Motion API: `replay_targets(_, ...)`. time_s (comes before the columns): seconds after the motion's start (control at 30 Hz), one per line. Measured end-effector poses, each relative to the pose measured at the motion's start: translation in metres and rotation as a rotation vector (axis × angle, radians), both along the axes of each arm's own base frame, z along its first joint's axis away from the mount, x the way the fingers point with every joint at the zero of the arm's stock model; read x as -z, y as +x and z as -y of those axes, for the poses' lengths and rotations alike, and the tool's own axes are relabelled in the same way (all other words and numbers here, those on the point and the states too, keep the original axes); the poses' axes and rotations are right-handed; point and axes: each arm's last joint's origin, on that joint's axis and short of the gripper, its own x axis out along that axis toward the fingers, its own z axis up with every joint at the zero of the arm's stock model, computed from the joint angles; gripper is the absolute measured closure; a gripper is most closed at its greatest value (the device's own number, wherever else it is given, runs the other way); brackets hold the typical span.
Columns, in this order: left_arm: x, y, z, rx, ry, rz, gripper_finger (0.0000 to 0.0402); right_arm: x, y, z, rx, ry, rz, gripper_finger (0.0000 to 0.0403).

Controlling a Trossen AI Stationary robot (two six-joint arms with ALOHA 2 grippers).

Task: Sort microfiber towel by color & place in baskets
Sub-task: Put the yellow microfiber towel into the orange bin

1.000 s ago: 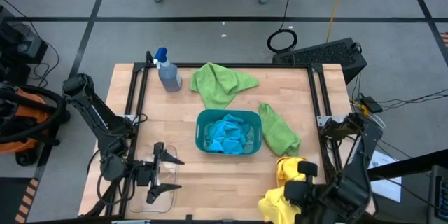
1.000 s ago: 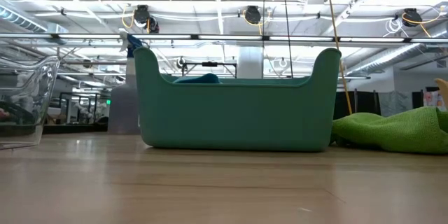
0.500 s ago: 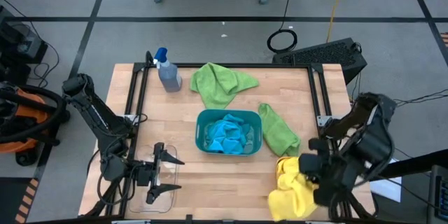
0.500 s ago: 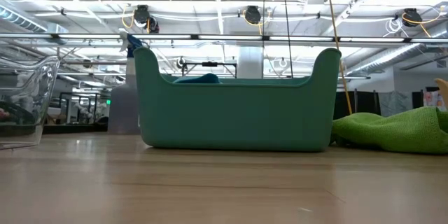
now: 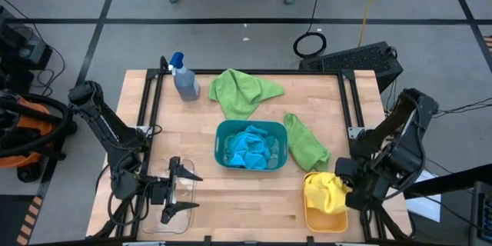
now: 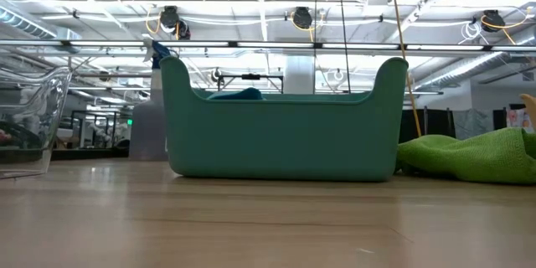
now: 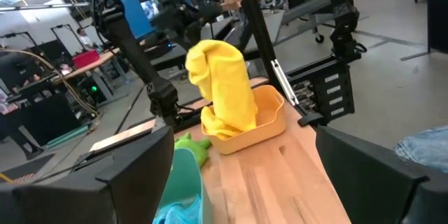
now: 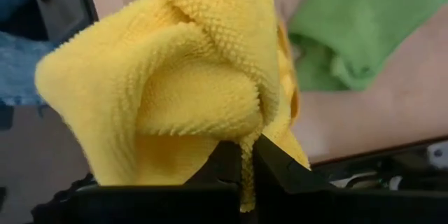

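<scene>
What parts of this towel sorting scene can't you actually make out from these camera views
- Orange basket, high view: its inside is partly covered by the yellow towel that the right tool holds shut, so a second yellow towel cannot be confirmed.
- Teal basket, low view: its wall hides all but a blue towel peak.
- Clear basket, high view: the open left tool above it covers part of it.
- Right green towel, low view: cut off by the edge.
</scene>
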Motion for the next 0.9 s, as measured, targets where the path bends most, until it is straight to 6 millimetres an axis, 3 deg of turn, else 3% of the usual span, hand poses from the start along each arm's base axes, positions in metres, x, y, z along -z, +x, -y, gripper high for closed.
replay_targets(0.23,0.000,0.000,0.000,-0.002,-0.027,-0.002,0.0047,0.027,0.004,-0.023,0.042,-0.009,-0.158,0.0401)
replay_targets(0.53,0.000,0.000,0.000,-0.002,-0.027,-0.002,0.0047,0.061,0.031,-0.056,0.099,-0.016,-0.183,0.0398)
replay_targets(0.9,0.001,0.000,0.000,-0.001,-0.013,-0.006,0.0047,0.106,0.060,-0.075,0.148,-0.067,-0.290,0.0397)
